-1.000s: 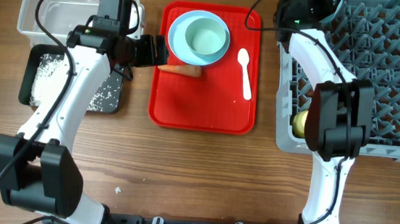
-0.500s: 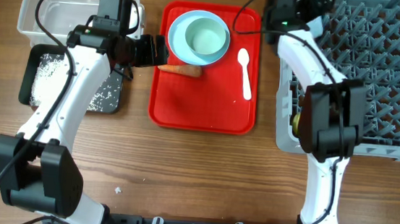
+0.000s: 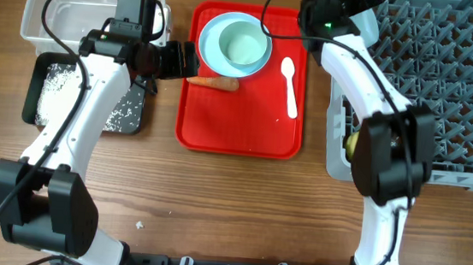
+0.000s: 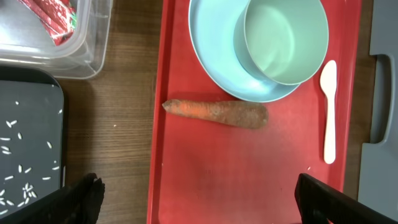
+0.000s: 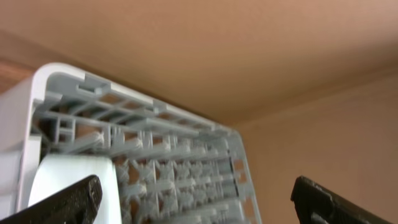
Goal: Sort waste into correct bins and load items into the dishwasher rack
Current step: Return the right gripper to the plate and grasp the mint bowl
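The carrot (image 3: pixel 213 83) lies on the red tray (image 3: pixel 237 124), at 6 o'clock of the plate (image 3: pixel 205 44), its long axis running 9 to 3. The left gripper (image 3: pixel 183 60), wide open and empty, is nearer, with the carrot at its 4 o'clock. Only the left wrist view shows the wrapper (image 4: pixel 53 22) in the clear tub (image 4: pixel 93 37). The right gripper (image 5: pixel 199 199), also spread and empty, faces the rack (image 5: pixel 161 162).

The serving tray (image 3: pixel 237 124) holds a bowl (image 3: pixel 242 45) in a plate (image 3: pixel 209 49), a carrot (image 3: pixel 215 83) before them and a spoon (image 3: pixel 289 86) at right; tub (image 3: pixel 37 4) and shallow tray (image 3: pixel 34 89) lie left, rack (image 3: pixel 447 82) right.
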Robot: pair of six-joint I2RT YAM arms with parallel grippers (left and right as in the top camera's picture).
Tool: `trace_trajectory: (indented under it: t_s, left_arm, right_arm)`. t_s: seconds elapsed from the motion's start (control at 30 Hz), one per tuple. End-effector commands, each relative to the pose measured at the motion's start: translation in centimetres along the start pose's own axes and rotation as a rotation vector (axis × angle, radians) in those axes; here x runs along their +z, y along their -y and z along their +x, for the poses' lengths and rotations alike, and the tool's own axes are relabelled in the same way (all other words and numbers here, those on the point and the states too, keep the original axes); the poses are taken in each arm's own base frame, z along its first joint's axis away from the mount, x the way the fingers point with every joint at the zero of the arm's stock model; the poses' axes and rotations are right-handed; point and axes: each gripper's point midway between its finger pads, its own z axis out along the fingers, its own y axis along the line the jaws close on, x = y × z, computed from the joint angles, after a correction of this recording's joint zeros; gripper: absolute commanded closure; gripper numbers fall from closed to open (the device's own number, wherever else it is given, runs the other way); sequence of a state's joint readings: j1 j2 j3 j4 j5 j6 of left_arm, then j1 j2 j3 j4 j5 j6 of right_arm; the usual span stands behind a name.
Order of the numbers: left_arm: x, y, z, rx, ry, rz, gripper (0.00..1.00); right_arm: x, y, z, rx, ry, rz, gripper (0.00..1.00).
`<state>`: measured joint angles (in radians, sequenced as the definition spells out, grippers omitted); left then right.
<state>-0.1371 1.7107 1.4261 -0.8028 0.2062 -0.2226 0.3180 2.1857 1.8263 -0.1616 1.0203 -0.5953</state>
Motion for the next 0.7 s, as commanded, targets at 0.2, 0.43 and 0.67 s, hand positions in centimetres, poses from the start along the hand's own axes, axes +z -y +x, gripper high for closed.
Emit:
trace_trajectory:
  t_s: [0.2,0.43,0.67]
  left_arm:
    - [0.1,-0.3,-0.1,-0.003,0.002,-0.005,0.00]
    - [0.1,-0.3,-0.1,-0.003,0.002,-0.005,0.00]
    - [0.1,-0.3,-0.1,-0.003,0.002,-0.005,0.00]
  right_arm:
    - [-11.4,-10.5,-0.9,0.394,-0.050,-0.701,0.00]
    - [-19.1,-12.3,-4.1,0.688,-0.196,-1.308,0.00]
    - [-18.8,-18.0,-1.3,0.604,-0.330,-1.381,0.00]
